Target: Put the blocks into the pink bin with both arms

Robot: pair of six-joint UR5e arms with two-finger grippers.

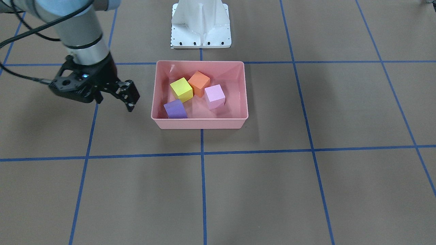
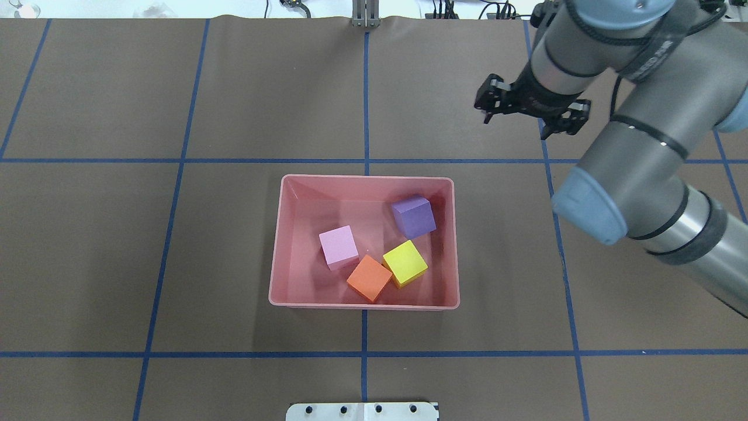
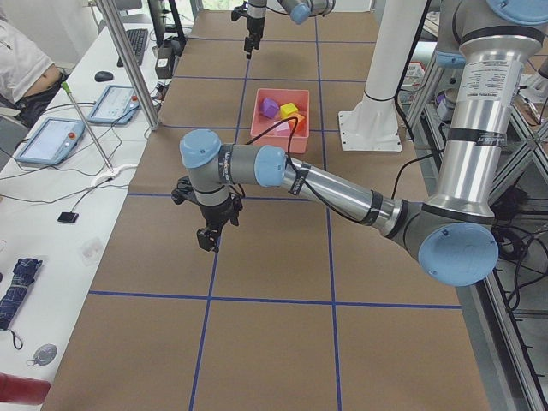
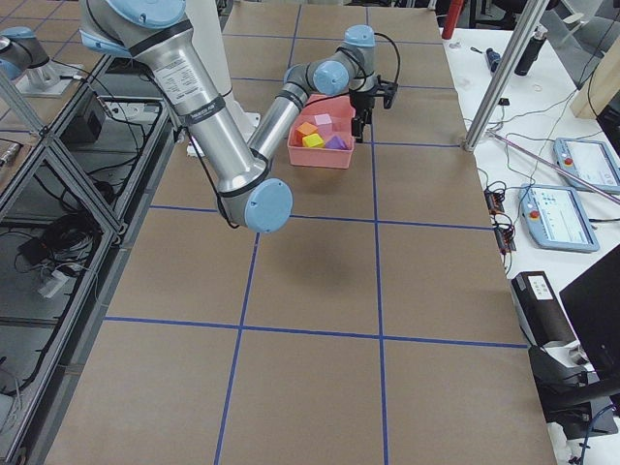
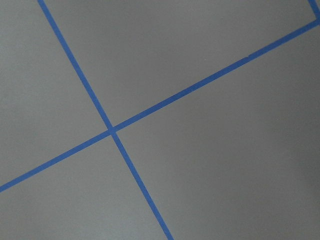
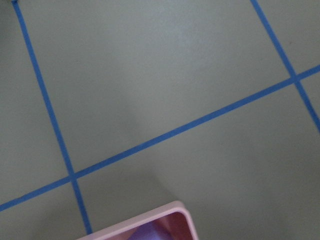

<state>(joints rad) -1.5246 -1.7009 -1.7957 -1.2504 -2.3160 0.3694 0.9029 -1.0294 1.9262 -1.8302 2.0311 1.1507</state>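
The pink bin (image 1: 201, 123) (image 2: 362, 305) stands at the table's middle. In it lie the purple block (image 2: 414, 215), yellow block (image 2: 404, 263), orange block (image 2: 369, 278) and pale pink block (image 2: 338, 247). My right gripper (image 2: 517, 126) (image 1: 115, 103) is open and empty, above the table beyond the bin's far right corner in the overhead view. The right wrist view shows a bin corner (image 6: 150, 222) with part of the purple block inside. My left gripper (image 3: 208, 240) shows only in the exterior left view, far from the bin over bare table. It is open.
The white base pedestal (image 1: 201, 27) stands at the robot's edge of the table, behind the bin. Blue tape lines (image 5: 112, 131) grid the brown table. A side bench with tablets (image 3: 51, 137) and a metal post (image 3: 128, 68) lie beyond the table's far edge.
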